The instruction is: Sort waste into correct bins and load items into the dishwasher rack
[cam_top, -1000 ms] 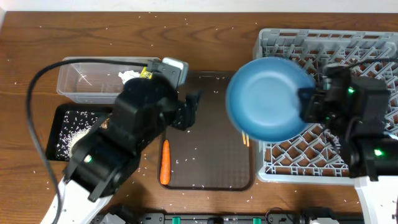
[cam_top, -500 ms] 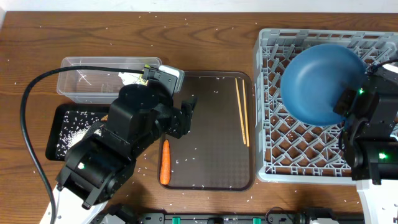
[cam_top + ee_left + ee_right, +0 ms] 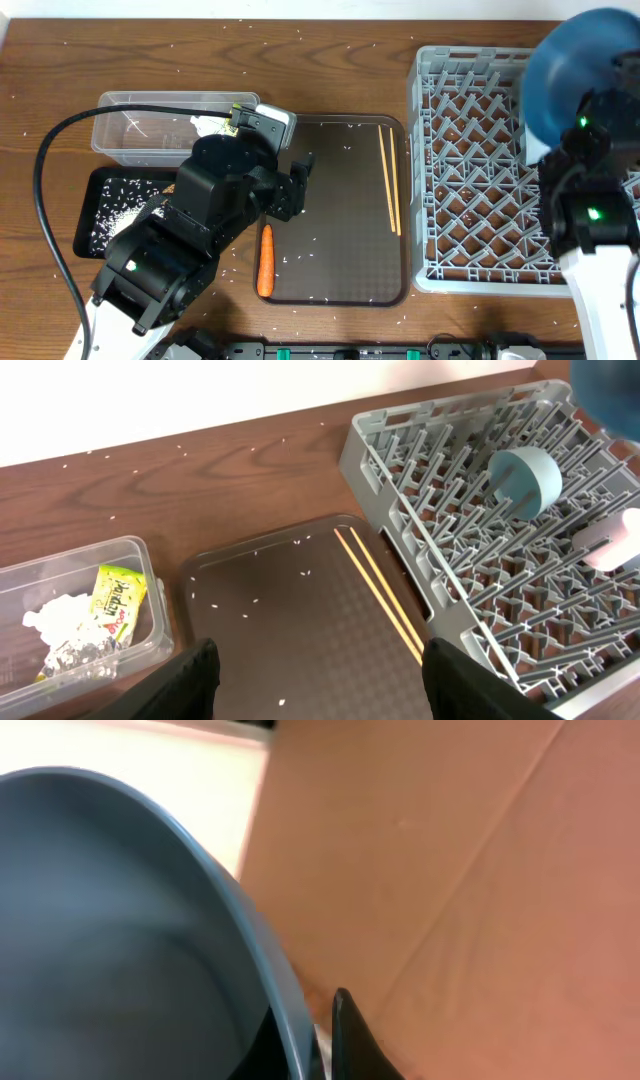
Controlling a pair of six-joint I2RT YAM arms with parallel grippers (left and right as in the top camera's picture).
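My right gripper (image 3: 315, 1040) is shut on the rim of the large blue plate (image 3: 580, 70) and holds it tilted above the far right corner of the grey dishwasher rack (image 3: 480, 170). My left gripper (image 3: 320, 690) is open and empty above the brown serving tray (image 3: 340, 280). The orange carrot (image 3: 265, 260) lies at the tray's near left. The wooden chopsticks (image 3: 390, 180) lie along its right side. The clear tub (image 3: 140, 135) holds the crumpled wrapper (image 3: 70, 635) and the yellow-green packet (image 3: 115, 600). The black tray (image 3: 95, 210) holds white rice.
In the left wrist view a light-blue cup (image 3: 525, 480) and a pink cup (image 3: 610, 545) sit in the rack; my right arm hides them from overhead. Loose rice grains lie scattered over the wooden table (image 3: 60, 80). My left arm's cable (image 3: 45, 200) loops over the clear tub and past the black tray's left side.
My right gripper has carried the blue plate from above the brown tray to the right and away, over the rack's far right corner. My left arm shifted slightly, then stayed put.
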